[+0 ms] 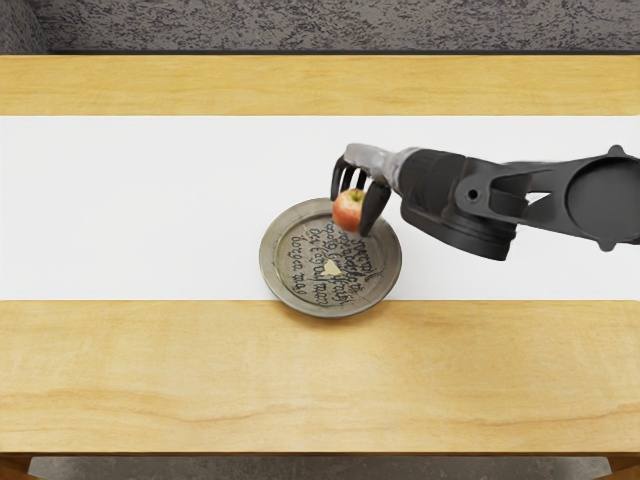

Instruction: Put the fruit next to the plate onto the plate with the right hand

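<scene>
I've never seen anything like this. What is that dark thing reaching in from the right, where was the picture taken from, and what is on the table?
This is a simulator's picture, seen from the robot's own head, which looks down at a slant on a wooden table with a white strip across it. The dark thing is the robot's right arm, coming in from the picture's right edge. It ends in a five-finger right hand, whose fingers are curled around a small red and yellow apple. The apple is over the far edge of a round grey plate decorated with what looks like writing. I cannot tell whether the apple already touches the plate. The robot's other arm is out of view.
</scene>
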### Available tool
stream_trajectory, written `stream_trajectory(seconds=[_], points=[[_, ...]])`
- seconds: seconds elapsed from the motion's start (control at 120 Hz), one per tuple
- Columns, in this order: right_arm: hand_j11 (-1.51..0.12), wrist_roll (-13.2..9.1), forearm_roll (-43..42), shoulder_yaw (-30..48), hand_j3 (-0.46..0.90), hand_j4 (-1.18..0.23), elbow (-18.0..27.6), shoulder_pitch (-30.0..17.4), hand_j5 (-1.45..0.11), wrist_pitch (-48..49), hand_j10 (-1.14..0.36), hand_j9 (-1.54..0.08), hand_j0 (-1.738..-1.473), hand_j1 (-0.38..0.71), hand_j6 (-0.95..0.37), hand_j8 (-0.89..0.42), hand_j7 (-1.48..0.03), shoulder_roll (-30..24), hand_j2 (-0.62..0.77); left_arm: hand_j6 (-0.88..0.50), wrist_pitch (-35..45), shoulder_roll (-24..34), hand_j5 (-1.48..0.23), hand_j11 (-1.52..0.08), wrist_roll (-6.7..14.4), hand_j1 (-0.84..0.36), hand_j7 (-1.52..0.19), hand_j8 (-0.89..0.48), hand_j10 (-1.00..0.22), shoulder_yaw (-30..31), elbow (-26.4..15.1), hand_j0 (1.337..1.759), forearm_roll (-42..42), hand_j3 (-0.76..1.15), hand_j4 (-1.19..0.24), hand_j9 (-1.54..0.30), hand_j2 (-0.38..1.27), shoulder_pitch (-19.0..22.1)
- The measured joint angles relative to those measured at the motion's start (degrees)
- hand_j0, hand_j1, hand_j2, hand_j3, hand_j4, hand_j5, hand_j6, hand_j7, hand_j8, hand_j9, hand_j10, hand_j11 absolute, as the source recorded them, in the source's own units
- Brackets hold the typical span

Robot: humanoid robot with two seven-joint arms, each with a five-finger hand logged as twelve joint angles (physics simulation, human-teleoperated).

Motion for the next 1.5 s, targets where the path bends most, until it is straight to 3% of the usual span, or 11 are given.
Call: stream_trajectory(seconds=[0.408, 0.442, 0.542, 0.658, 0.875, 1.033, 1.142, 1.5], points=[[-1.13, 0.0, -0.7, -2.5, 0.00, -0.64, -3.5, -4.0, -1.12, -2.8, -0.68, -1.11, -1.657, 0.24, -0.37, -0.33, -1.04, 5.1, 0.26, 0.00, 0.0, 0.0, 0.00, 0.00, 0.0, 0.35, 0.00, 0.00, 0.00, 0.0, 0.0, 1.658, 0.0, 0.00, 0.00, 0.00, 0.00, 0.1], [-1.07, 0.0, -0.8, -2.4, 0.00, -0.64, -3.7, -4.0, -1.06, -2.9, -0.66, -1.05, -1.657, 0.24, -0.38, -0.35, -0.99, 5.3, 0.23, 0.00, 0.0, 0.0, 0.00, 0.00, 0.0, 0.35, 0.00, 0.00, 0.00, 0.0, 0.0, 1.658, 0.0, 0.00, 0.00, 0.00, 0.00, 0.1], [-0.68, -0.1, -1.0, -2.1, 0.00, -0.41, -4.8, -4.1, -0.67, -3.0, -0.42, -0.67, -1.658, 0.03, -0.25, -0.23, -0.63, 5.7, 0.14, 0.00, 0.0, 0.0, 0.00, 0.00, 0.0, 0.35, 0.00, 0.00, 0.00, 0.0, 0.0, 1.658, 0.0, 0.00, 0.00, 0.00, 0.00, 0.0], [-0.40, -0.1, -0.4, -0.9, 0.00, -0.24, -5.0, -3.9, -0.39, -1.7, -0.25, -0.39, -1.658, -0.12, -0.15, -0.14, -0.37, 5.5, 0.08, 0.00, 0.0, 0.0, 0.00, 0.00, 0.0, 0.35, 0.00, 0.00, 0.00, 0.0, 0.0, 1.658, 0.0, 0.00, 0.00, 0.00, 0.00, 0.1], [-0.16, -0.1, 2.6, 10.4, 0.00, -0.10, -1.8, -4.7, -0.16, 13.1, -0.10, -0.16, -1.658, -0.25, -0.07, -0.07, -0.15, -4.8, 0.02, 0.00, 0.0, 0.0, 0.00, 0.00, 0.0, 0.35, 0.00, 0.00, 0.00, 0.0, 0.0, 1.658, 0.0, 0.00, 0.00, 0.00, 0.00, 0.1], [-0.09, -0.1, 5.7, 24.3, 0.00, -0.06, -1.0, -12.2, -0.09, 33.6, -0.06, -0.09, -1.658, -0.29, -0.05, -0.05, -0.09, -13.8, 0.01, 0.00, 0.0, 0.0, 0.00, 0.00, 0.0, 0.35, 0.00, 0.00, 0.00, 0.0, 0.0, 1.658, 0.0, 0.00, 0.00, 0.00, 0.00, 0.1], [-0.07, -0.1, 9.1, 29.7, 0.00, -0.05, -0.9, -15.5, -0.07, 44.5, -0.05, -0.07, -1.658, -0.30, -0.04, -0.04, -0.07, -19.3, 0.00, 0.00, 0.0, 0.0, 0.00, 0.00, 0.0, 0.35, 0.00, 0.00, 0.00, 0.0, 0.0, 1.658, 0.0, 0.00, 0.00, 0.00, 0.00, 0.0], [-0.04, -0.1, 17.8, 34.2, 0.00, -0.03, -1.4, -18.1, -0.04, 51.0, -0.03, -0.04, -1.658, -0.31, -0.03, -0.03, -0.04, -32.3, 0.00, 0.00, 0.0, 0.0, 0.00, 0.00, 0.0, 0.35, 0.00, 0.00, 0.00, 0.0, 0.0, 1.658, 0.0, 0.00, 0.00, 0.00, 0.00, 0.1]])
